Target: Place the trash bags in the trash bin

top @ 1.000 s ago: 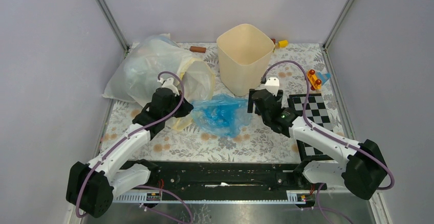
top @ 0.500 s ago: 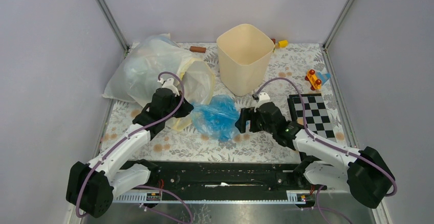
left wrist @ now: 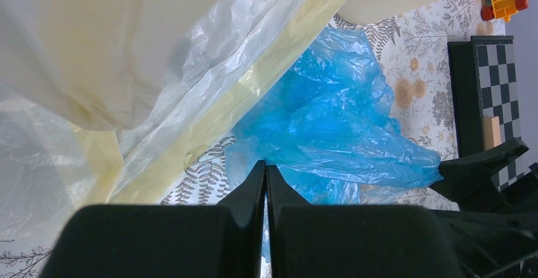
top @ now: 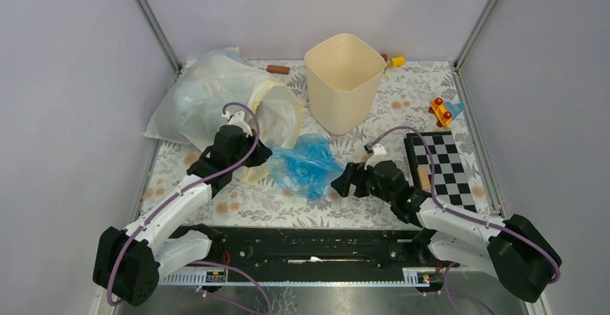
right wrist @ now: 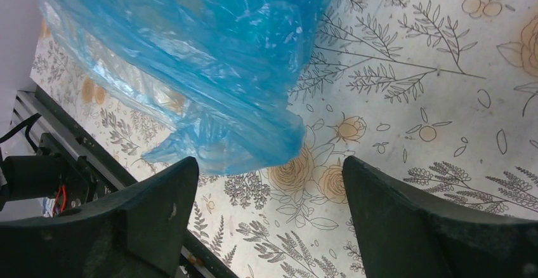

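The trash bag (top: pixel 306 164) is a crumpled, translucent light-blue film lying on the flowered cloth in front of the trash bin (top: pixel 344 85), a cream bin standing upright and open at the back. My left gripper (top: pixel 263 157) sits at the bag's left edge. In the left wrist view its jaws (left wrist: pixel 265 167) are pressed together with a sliver of the blue bag (left wrist: pixel 342 132) between them. My right gripper (top: pixel 345 182) hovers at the bag's near right corner. It (right wrist: pixel 269 162) is open wide, with the bag's edge (right wrist: pixel 190 56) just beyond the fingertips and bare cloth between them.
A large clear and pale-yellow plastic bag (top: pixel 208 99) lies at the back left, reaching behind my left gripper. A checkerboard (top: pixel 439 167) with a small wooden block lies on the right. A red-orange toy (top: pixel 440 111), a yellow toy (top: pixel 395 61) and a brown stick (top: pixel 278 69) sit near the back.
My right arm swung down and left from beside the bin to the bag's near right corner, its jaws widening. The blue bag has bunched up leftward. The left arm stayed still.
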You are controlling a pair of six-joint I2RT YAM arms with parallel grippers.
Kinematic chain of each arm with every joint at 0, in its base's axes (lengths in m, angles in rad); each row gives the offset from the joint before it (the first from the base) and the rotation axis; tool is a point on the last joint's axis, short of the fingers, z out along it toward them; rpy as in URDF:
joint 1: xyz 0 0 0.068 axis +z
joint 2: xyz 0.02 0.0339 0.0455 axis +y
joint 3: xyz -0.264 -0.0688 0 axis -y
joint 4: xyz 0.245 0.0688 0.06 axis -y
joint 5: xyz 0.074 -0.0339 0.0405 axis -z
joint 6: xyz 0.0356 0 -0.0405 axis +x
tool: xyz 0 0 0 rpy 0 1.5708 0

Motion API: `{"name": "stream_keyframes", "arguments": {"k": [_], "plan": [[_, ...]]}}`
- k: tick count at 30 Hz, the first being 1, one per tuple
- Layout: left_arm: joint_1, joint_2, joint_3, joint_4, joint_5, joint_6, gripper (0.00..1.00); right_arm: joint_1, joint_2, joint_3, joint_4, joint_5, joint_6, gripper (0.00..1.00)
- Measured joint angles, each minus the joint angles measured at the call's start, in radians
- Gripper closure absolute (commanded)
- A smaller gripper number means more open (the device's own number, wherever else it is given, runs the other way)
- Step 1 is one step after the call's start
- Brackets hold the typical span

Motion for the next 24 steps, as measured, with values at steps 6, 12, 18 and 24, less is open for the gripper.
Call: {"name": "stream_keyframes", "arguments": {"k": [6,12,18,24], "plan": [[0.001,0.000,0.000,0.000,0.003,0.000,1.00,0.000,0.109,-0.025,0.135,-0.017,0.047,0.41],[0.001,0.000,0.000,0.000,0.008,0.000,1.00,0.000,0.218,-0.011,0.240,-0.037,0.079,0.78],[0.001,0.000,0.004,-0.008,0.025,0.001,1.00,0.000,0.228,0.060,0.236,-0.047,0.091,1.00],[0.002,0.036,0.217,-0.156,0.057,0.014,1.00,-0.001,0.093,0.420,-0.141,0.040,0.032,1.00]]}}
